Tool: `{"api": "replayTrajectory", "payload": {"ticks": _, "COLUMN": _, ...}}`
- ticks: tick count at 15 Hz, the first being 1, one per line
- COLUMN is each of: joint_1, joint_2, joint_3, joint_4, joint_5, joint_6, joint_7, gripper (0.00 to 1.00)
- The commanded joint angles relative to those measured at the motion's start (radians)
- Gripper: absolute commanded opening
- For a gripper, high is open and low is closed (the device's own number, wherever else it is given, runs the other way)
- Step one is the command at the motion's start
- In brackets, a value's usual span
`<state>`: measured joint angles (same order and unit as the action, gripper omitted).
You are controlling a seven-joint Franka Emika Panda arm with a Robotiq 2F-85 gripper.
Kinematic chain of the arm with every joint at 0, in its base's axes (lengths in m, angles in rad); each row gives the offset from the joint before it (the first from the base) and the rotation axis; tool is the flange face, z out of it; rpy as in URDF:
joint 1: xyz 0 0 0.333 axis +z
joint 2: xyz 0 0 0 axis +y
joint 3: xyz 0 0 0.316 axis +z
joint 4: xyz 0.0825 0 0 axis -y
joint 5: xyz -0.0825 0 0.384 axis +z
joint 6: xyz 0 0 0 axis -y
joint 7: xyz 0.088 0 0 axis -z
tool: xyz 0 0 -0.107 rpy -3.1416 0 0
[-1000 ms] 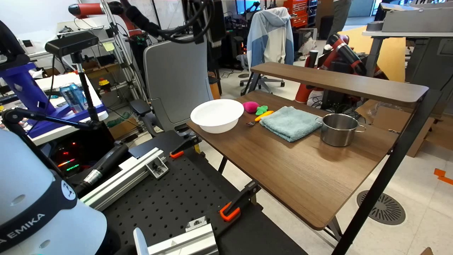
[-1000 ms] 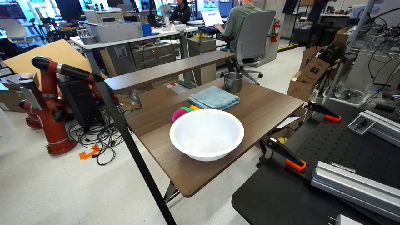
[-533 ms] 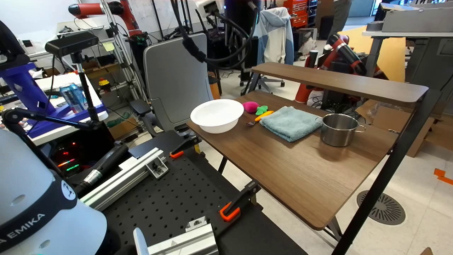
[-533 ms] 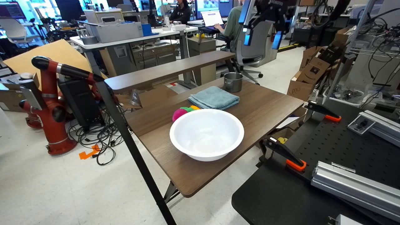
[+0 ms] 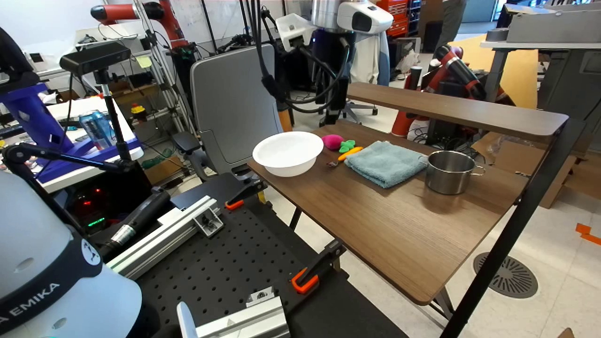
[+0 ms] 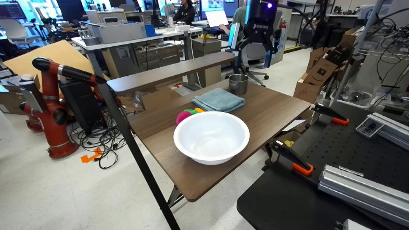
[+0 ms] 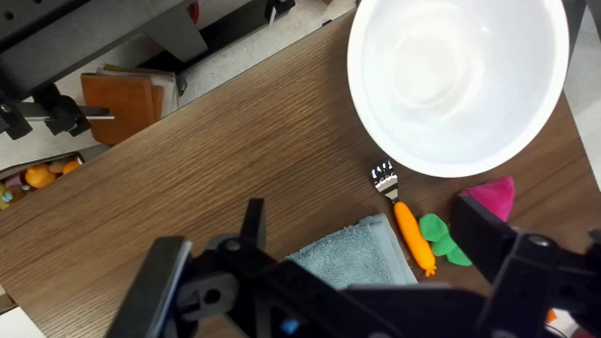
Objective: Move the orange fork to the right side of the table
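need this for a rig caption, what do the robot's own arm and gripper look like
The arm is rounded and pale bluish-white, with a dark band lettered EMIKA; black cables hang in loops. The gripper is black with white ROBOTIQ lettering, two jointed jaws and a violet light above.

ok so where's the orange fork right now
In the wrist view, the orange fork lies right of centre on the table, between the blue-green towel and the pink-and-green toy, its metal tines near the white bowl.

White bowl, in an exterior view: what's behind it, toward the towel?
Towel, leafy pink toy and part of the orange fork show; the bowl hides the fork's tines.
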<state>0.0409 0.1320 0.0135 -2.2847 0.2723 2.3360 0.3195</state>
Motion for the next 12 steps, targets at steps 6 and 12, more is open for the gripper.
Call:
{"api": "replayTrajectory", "payload": {"ticks": 6, "joint_1": -0.003, "joint_2": -0.005, "joint_3": 0.002, "joint_4": 0.0, "joint_5": -0.001, "joint_6": -0.003, "joint_7": 0.001, "gripper": 1.0}}
{"api": "replayTrajectory", "payload": {"ticks": 12, "joint_1": 0.018, "joint_2": 0.091, "joint_3": 0.008, "joint_4": 0.022, "joint_5": -0.031, "joint_6": 0.038, "joint_7": 0.037, "gripper": 1.0}}
